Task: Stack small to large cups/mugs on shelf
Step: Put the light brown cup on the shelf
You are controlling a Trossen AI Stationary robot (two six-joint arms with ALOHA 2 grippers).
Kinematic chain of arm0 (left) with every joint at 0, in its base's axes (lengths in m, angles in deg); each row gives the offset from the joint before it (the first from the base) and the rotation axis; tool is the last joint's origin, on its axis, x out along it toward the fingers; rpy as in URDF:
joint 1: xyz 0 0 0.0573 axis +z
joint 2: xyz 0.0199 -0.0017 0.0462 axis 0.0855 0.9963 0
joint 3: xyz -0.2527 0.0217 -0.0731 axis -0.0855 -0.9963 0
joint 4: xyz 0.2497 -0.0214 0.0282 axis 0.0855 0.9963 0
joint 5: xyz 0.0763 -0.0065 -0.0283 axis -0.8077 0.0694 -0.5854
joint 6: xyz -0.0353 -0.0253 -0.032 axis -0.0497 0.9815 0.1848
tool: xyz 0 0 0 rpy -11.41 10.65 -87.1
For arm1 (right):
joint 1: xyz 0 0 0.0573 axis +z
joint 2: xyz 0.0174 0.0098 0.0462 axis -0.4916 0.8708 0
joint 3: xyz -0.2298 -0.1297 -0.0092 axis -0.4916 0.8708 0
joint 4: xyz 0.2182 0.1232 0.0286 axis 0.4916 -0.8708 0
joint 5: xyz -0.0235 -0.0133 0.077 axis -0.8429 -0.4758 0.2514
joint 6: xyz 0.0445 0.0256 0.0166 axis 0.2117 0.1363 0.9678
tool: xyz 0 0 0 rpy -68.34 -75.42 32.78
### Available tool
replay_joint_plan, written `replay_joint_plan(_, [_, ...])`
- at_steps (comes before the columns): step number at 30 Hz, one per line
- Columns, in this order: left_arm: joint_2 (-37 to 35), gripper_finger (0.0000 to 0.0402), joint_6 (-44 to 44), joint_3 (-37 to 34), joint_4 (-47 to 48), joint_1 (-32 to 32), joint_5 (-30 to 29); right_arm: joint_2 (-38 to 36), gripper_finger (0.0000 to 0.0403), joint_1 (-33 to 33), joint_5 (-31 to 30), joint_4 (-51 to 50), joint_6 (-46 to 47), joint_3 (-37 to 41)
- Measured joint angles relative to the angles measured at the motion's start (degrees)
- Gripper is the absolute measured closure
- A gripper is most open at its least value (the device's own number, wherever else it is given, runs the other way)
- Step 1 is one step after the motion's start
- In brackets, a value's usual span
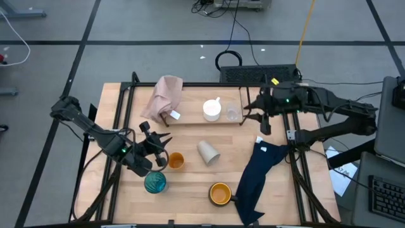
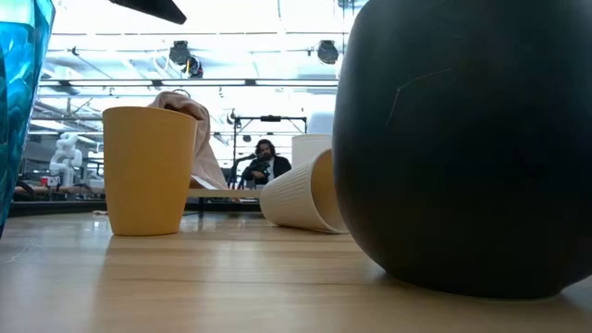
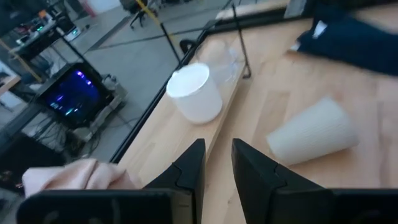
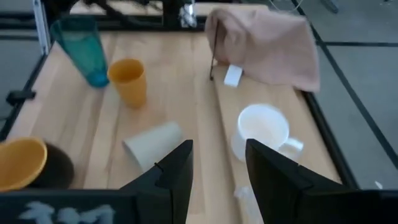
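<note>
Stacking has barely begun: only the white mug (image 1: 211,109) and tiny clear cup (image 1: 233,113) sit on the shelf (image 1: 190,121), ahead of both empty, narrowly parted pairs of fingers (image 3: 214,163), while four cups (image 1: 208,152) wait on the tabletop (image 1: 190,180).

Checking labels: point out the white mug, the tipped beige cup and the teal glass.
white mug (image 4: 261,127), right wrist view, on the inside of its open mouth.
beige cup (image 1: 208,152), high view, on its ribbed side.
teal glass (image 1: 155,182), high view, on its open top.
</note>
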Motion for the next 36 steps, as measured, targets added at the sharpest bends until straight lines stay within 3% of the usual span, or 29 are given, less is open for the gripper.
replay_joint_plan(7, [-9.1, 0.0321, -1.7, 0.0, -1.3, -1.5, -0.8, -11.8, 0.0264, 0.1, -3.2, 10.6, 3.0, 17.6])
replay_joint_plan(14, [-20.8, 0.0321, -2.9, 0.0, 0.4, -12.1, -1.3, -24.1, 0.0264, 0.1, -3.1, 19.7, 4.5, 27.9])
replay_joint_plan(17, [-23.9, 0.0321, -1.5, -2.3, 2.2, -18.6, -6.2, -28.0, 0.0264, 0.1, -3.1, 20.7, 4.5, 30.1])
replay_joint_plan(23, [-28.9, 0.0321, 2.3, -10.2, 3.6, -31.8, -23.2, -32.5, 0.0264, 0.1, -3.1, 20.7, 6.2, 32.6])
replay_joint_plan(30, [-30.6, 0.0321, 3.1, -12.6, 3.7, -40.5, -30.0, -33.3, 0.0264, 0.1, -3.1, 21.3, 7.3, 35.3])
replay_joint_plan(36, [-31.1, 0.0321, 6.3, -12.6, 5.0, -40.6, -30.1, -33.3, 0.0264, 0.1, -3.1, 26.8, 7.0, 38.7])
